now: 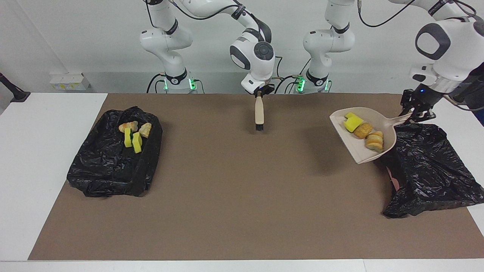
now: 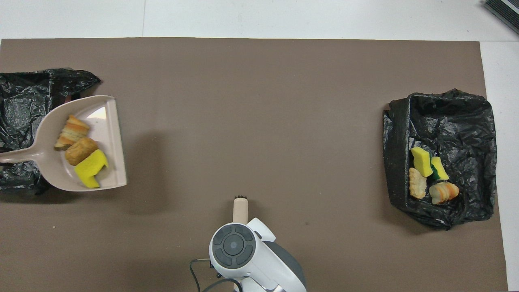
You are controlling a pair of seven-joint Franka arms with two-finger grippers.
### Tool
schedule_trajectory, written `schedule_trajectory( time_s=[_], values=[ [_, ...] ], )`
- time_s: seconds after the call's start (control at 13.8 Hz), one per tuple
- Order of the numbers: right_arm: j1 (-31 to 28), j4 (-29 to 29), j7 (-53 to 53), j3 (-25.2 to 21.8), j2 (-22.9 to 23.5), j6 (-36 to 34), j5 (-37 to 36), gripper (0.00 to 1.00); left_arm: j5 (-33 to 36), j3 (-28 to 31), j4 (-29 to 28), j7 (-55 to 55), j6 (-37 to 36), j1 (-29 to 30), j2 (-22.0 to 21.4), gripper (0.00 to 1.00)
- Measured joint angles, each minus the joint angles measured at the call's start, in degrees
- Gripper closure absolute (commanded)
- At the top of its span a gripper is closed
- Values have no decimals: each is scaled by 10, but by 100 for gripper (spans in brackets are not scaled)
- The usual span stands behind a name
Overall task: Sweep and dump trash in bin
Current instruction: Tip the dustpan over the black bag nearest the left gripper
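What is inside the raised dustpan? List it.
The dustpan, held by the left gripper, carries three pieces: a yellow sponge chunk and two orange-brown bread-like pieces. Anything beneath them is hidden.
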Motion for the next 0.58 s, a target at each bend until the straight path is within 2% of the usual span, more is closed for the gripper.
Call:
schedule_trajectory(
  time_s=[0.29, 0.36, 0.43, 0.51, 0.58],
  values=[
    [-1, -7, 0, -1, 18, 0, -17, 100, 19, 82, 66, 82, 27, 4, 36, 100],
    [-1, -8, -1, -1, 21, 1, -20, 90, 61, 90, 85, 93, 44, 5, 52, 100],
    [-1, -8, -2, -1, 23, 3, -20, 55, 116, 91, 100, 94, 66, 5, 68, 100],
    [-1, -8, -3, -1, 25, 4, -21, 32, 153, 89, 109, 93, 86, 5, 79, 100],
    [-1, -7, -6, -1, 27, 4, -21, 0, 179, 88, 116, 92, 97, 4, 89, 100]
  ],
)
